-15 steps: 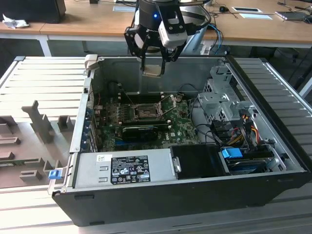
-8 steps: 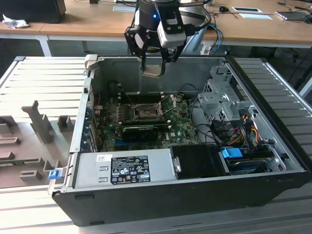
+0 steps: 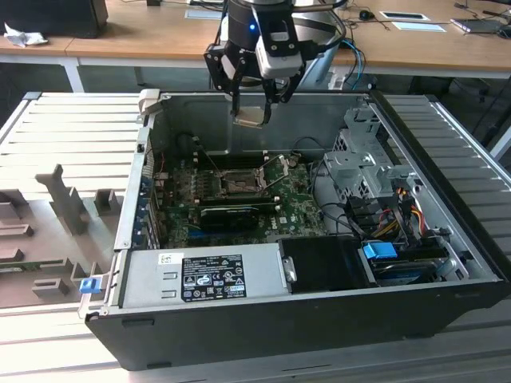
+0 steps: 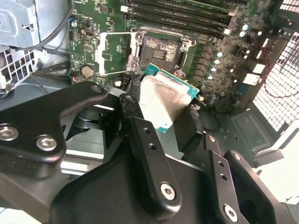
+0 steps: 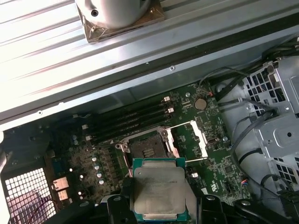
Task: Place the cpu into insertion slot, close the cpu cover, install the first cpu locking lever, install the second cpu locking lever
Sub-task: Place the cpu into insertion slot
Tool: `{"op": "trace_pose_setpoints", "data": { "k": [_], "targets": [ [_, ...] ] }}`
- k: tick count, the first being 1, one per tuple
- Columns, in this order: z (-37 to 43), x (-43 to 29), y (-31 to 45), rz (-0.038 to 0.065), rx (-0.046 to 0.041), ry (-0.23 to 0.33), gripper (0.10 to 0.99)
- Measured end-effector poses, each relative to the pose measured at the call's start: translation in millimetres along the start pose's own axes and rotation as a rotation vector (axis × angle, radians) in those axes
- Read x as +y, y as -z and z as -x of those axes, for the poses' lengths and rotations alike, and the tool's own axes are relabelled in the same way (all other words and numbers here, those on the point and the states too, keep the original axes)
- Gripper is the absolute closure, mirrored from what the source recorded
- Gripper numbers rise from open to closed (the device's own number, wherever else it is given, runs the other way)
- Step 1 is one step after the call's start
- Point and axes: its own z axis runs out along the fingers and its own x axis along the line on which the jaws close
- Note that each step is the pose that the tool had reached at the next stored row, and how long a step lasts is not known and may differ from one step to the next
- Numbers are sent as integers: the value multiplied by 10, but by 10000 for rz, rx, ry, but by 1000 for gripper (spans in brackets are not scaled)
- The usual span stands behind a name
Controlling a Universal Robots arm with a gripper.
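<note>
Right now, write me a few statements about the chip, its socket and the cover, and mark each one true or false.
1. The gripper holds the cpu above the open computer case. True.
2. The cpu is seated in the insertion slot. False: the slot is empty and the cpu is clamped in the gripper.
3. The cpu cover is closed over the slot. False: it is swung open beside the slot.
4. The insertion slot sits on a green circuit board. True.
</note>
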Motion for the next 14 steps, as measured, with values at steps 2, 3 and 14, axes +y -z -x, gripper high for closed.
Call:
{"op": "trace_pose_setpoints", "data": {
  "k": [2, 3, 14],
  "targets": [
    [0, 0, -2, 0, -7, -80, 557],
    [0, 0, -3, 1, -9, -105, 557],
    [0, -2, -22, 7, -54, -592, 557]
  ]
}}
